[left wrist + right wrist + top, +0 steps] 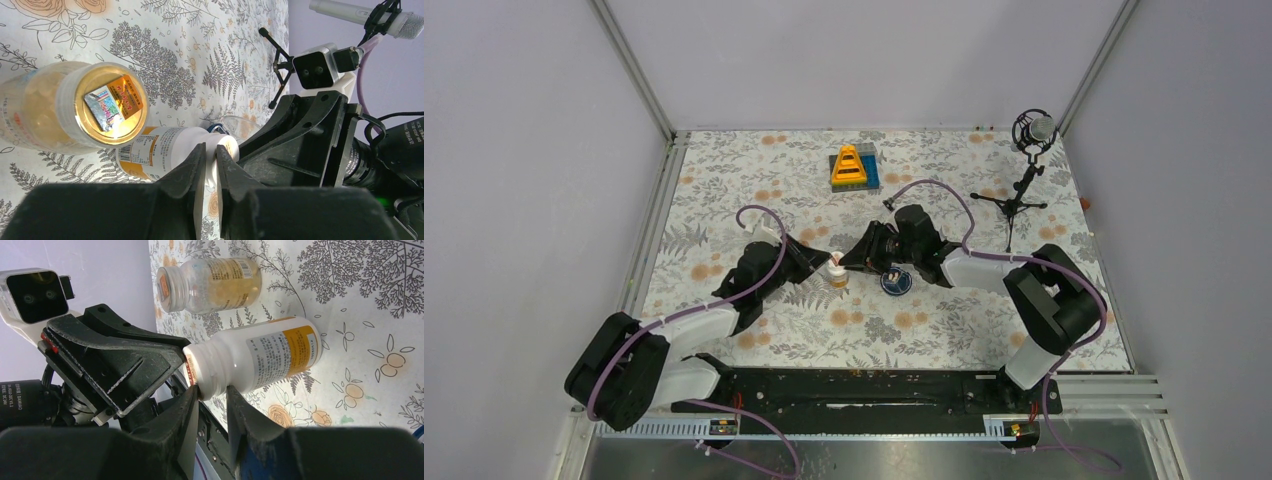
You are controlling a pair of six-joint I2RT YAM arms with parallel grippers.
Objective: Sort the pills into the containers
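Likely light, slick white bottle upright on surface, right jaws clamped at neck, left jaws unclear; prob. safest gripped mid-body.

Yellow triangular toy sits on a grey-blue base, upper centre of top view. Mic on a black tripod stand is at upper right, well apart from the toy. Mic also shows at upper right in the left wrist view. Floral tablecloth covers the table. Plain grey walls.
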